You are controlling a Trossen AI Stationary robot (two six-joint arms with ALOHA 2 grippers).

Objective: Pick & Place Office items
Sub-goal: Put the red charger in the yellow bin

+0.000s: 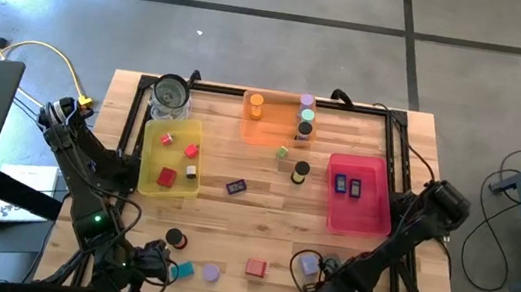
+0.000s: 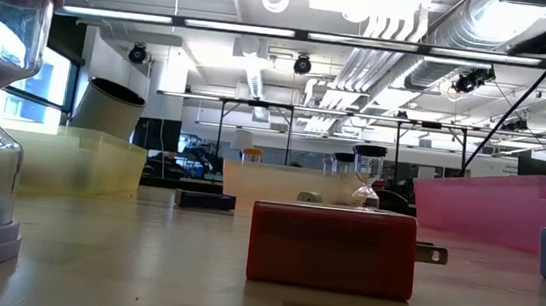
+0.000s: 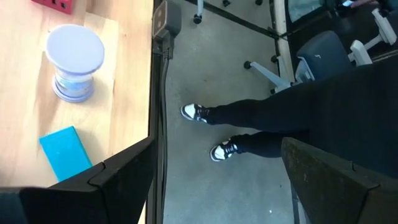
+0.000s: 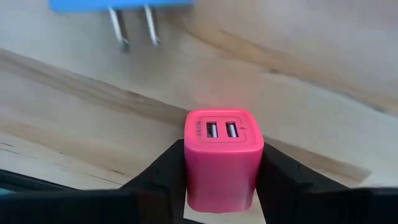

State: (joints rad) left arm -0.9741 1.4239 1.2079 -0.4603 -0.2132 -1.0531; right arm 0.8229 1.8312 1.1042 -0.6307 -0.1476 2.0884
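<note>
My right gripper [image 1: 326,274] stands near the table's front right, pointing down, shut on a pink charger block [image 4: 224,158] with two ports; the gripper hides this block in the high view. A lavender-blue block [image 1: 308,264] with two prongs [image 4: 134,28] lies just beyond it. A red block [image 1: 256,266], a lavender hourglass [image 1: 211,273], a teal block [image 1: 184,270] and a black cylinder [image 1: 175,240] rest on the wood along the front. My left gripper [image 3: 217,180] hangs open over the table's near edge, holding nothing. My right gripper pinches the pink charger block by its two opposite side faces [image 4: 188,168], one finger on each. The fingers come from above, pointing steeply down. The port end [image 4: 221,130] faces up toward my wrist camera. The block seems to sit on the wood; I cannot tell if it is lifted.
A yellow tray [image 1: 148,174] with red blocks, an orange tray [image 1: 272,132] with cylinders and a pink tray [image 1: 352,214] with two dark blocks stand across the back half. A glass jar [image 1: 170,97] stands at the back left. A person's legs [image 3: 261,124] show past the near edge.
</note>
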